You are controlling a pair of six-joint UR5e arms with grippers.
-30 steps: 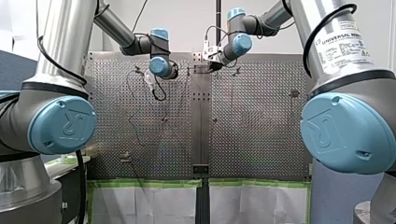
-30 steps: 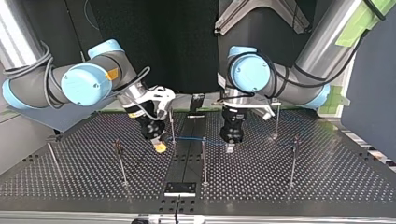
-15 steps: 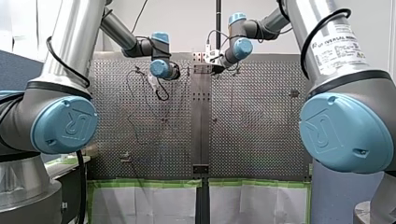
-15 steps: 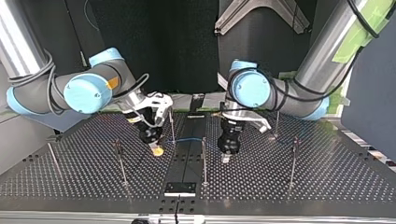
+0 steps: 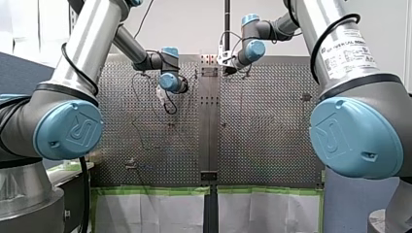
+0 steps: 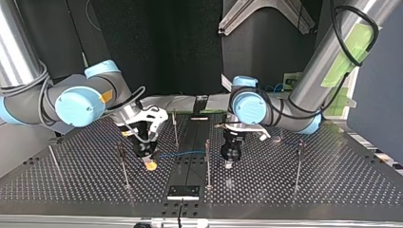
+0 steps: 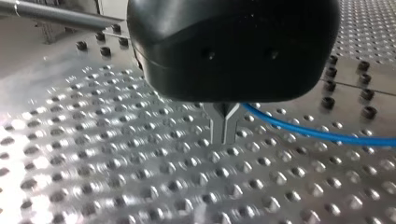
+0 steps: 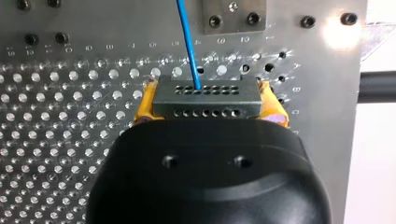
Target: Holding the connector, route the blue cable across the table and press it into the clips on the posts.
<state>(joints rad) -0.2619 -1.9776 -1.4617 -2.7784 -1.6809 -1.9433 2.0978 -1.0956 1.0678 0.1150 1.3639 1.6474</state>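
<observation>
Right wrist view: right claw (image 8: 208,103) clamps the connector (image 8: 205,97), blue cable (image 8: 188,44) running ahead — likely light, floppy, best led by this rigid block; left wrist view: left claw (image 7: 224,139), pinched together, sits beside the cable.

Robotics lab: perforated metal table (image 6: 332,180), thin posts (image 6: 207,164) bolted on.

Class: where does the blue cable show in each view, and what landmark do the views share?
Front view: too thin to see.
Top view: blue cable from my right hand to my left hand.
Left wrist view: blue cable beside my left hand.
Right wrist view: blue cable leaving the connector in my right hand.
Shared landmark: the perforated table.
</observation>
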